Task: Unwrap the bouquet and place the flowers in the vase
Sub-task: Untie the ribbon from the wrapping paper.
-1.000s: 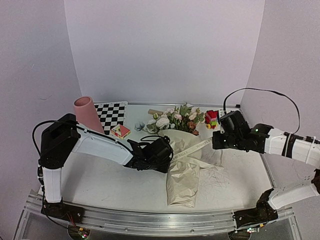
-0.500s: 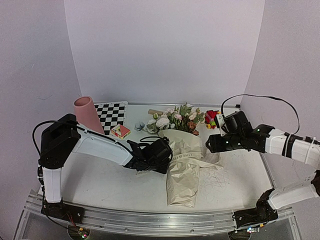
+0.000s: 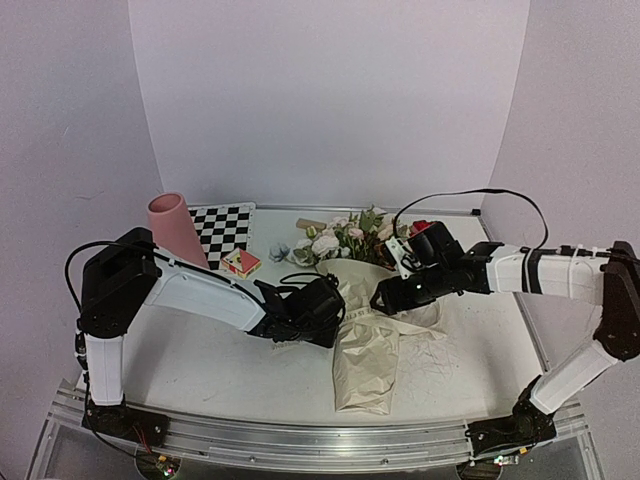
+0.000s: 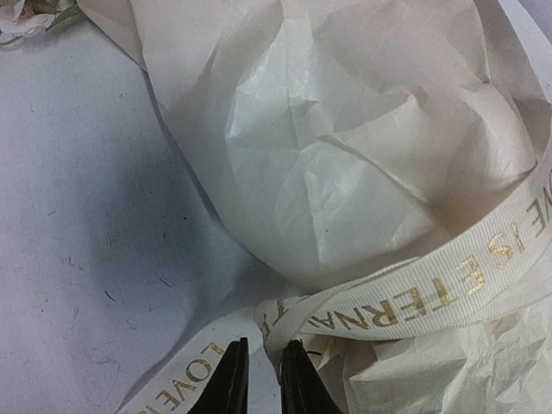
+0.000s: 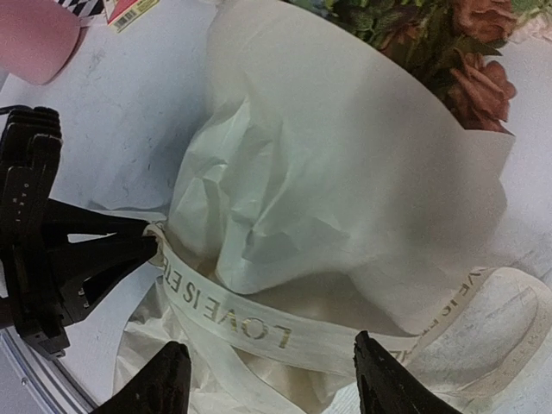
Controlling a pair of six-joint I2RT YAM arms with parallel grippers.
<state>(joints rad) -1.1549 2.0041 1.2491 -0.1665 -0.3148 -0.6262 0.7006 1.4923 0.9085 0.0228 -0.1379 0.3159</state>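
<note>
Untying stage: bouquet of artificial flowers in crumpled beige paper (image 3: 365, 360) lies centre of white surface (image 3: 200, 365). The left gripper (image 4: 263, 354) pinches cream lettered ribbon (image 4: 414, 304); right gripper (image 5: 272, 345) is spread just above. Next, likely: catch ribbon, draw loop off wrap.

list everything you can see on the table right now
vase: 1, pink, back left
checkerboard: 1, black and white, beside the vase
toy house: 1, red roof, in front of the checkerboard
flowers: 1 bunch, white, pink, rust, back centre
wrapping paper: 1 sheet, beige, centre, below the flowers
ribbon: 1, cream with gold letters, around the paper
left gripper: 1, black, shut on the ribbon
right gripper: 1, black, open above the paper
</note>
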